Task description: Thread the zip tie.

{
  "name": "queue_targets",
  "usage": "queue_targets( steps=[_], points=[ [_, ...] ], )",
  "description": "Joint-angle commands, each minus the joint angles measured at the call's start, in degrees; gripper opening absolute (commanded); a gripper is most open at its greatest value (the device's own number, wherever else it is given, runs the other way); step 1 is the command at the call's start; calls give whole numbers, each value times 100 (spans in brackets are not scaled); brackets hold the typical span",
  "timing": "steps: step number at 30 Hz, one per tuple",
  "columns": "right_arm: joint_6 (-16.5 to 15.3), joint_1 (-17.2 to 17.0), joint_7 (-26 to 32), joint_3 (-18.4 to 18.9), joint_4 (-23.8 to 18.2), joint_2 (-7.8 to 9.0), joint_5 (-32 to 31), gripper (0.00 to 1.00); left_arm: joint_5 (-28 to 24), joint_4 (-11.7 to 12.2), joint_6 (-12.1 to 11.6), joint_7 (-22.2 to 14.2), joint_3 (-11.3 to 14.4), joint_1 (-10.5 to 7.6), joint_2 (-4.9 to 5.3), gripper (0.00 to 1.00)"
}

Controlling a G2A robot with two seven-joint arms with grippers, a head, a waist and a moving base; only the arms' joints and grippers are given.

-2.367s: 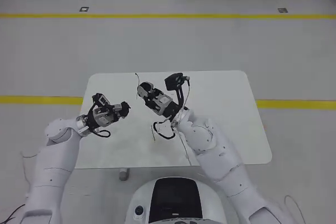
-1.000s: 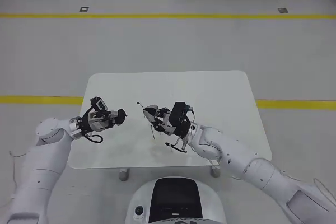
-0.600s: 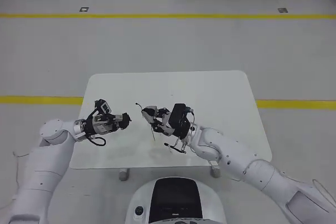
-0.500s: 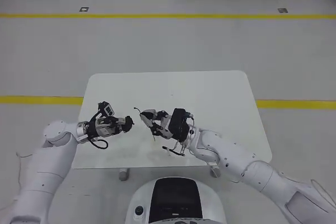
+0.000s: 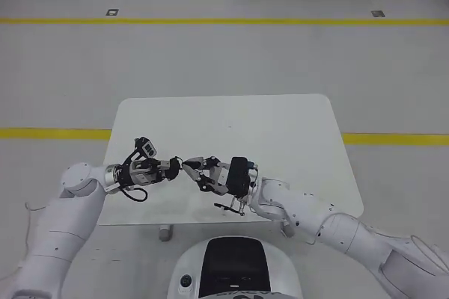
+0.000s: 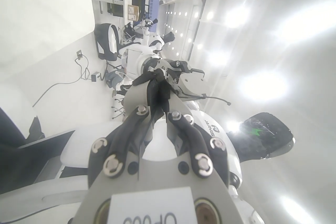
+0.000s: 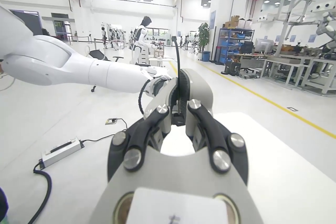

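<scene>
Where the two arms converge above the near-left part of the table (image 5: 299, 127), the left gripper (image 5: 170, 168) and the right gripper (image 5: 196, 164) are seen in the top view set nose to nose, almost touching. Both forearms are held roughly level and pointed at each other.

In the left wrist view, the left fingers are drawn together with something dark between the pads. Whether that is part of the tie cannot be told. The right gripper is seen just beyond their tips.

In the right wrist view, the zip tie (image 7: 178, 64) is clamped between the closed right fingers. Its long axis runs straight out past the fingertips to a free end, and the left gripper is placed to the left of its base. The threading is judged to turn on that free end being lined up with the left fingertips well below it.
</scene>
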Motion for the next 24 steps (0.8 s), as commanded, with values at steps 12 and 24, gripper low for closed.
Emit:
queue_targets(
  steps=[12, 24],
  points=[
    [0, -121, 568, 333, 121, -172, -387, 0, -1, 0, 1, 0, 0, 0, 0, 0],
    [0, -139, 682, 349, 288, -313, -470, 0, -1, 0, 1, 0, 0, 0, 0, 0]
  ],
)
